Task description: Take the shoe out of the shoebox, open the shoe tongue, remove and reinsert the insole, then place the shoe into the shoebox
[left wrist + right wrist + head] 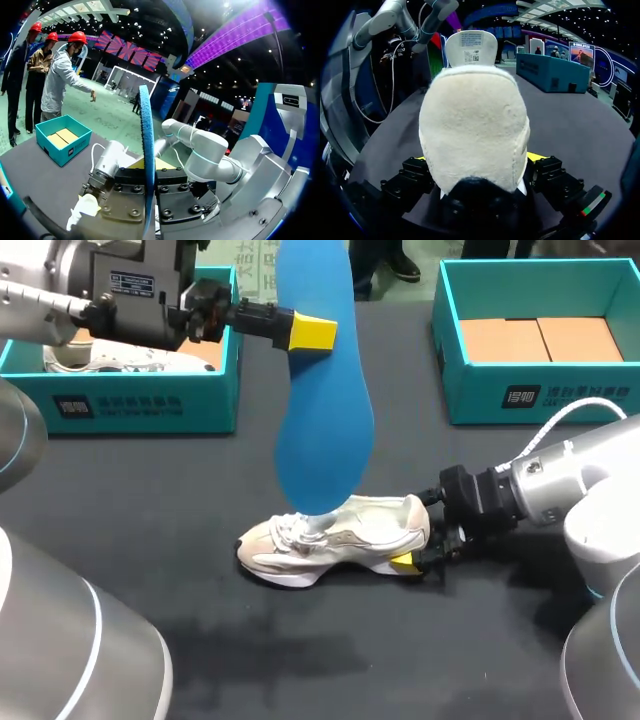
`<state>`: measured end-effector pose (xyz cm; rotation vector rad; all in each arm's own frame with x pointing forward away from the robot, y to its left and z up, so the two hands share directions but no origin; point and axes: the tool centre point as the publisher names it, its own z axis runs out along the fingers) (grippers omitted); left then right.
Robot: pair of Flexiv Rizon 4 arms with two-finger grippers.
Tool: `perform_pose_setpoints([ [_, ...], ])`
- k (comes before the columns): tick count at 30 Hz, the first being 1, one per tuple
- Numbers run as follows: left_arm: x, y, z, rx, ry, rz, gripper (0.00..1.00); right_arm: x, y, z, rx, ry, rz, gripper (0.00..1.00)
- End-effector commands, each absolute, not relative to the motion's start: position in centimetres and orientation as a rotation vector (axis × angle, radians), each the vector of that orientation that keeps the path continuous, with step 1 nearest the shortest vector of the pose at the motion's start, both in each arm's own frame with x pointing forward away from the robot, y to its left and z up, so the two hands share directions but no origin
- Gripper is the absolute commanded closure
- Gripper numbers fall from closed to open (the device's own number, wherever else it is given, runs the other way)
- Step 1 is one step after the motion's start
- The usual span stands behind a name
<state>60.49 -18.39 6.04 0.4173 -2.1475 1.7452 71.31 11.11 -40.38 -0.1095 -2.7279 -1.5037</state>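
Pinching the insole (pixel 325 420) above the shoe (pixel 340 535), the left claw (pixel 312 332) is likely reinserting it; the right claw (pixel 415 560) is clamping the heel. Next is calling for a toe-first slide.

The bench (pixel 150 490) is lit evenly and moderately from overhead. A soft, narrow shadow is cast directly beneath the shoe (pixel 335 540), and a pale, diffuse sheen is noted on the dark surface in front of the shoe. The insole (pixel 322 390) above the shoe is uniformly lit and matte. In the right wrist view, the shoe's heel is brightly lit on top and shaded beneath.
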Motion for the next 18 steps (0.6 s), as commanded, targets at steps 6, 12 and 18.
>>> perform_pose_setpoints([
  [6, 60.5, -18.4, 6.0, 0.419, -2.149, 1.743, 1.00, 71.8, 12.3, -40.9, -0.079, -2.706, -1.484, 0.00],
  [12, 60.5, -18.4, 6.0, 0.419, -2.149, 1.743, 1.00, 71.4, 11.7, -40.1, -0.048, -2.800, -1.489, 0.00],
  [18, 60.5, -18.4, 6.0, 0.419, -2.149, 1.743, 1.00, 71.2, 11.2, -39.8, -0.049, -2.812, -1.488, 0.00],
])
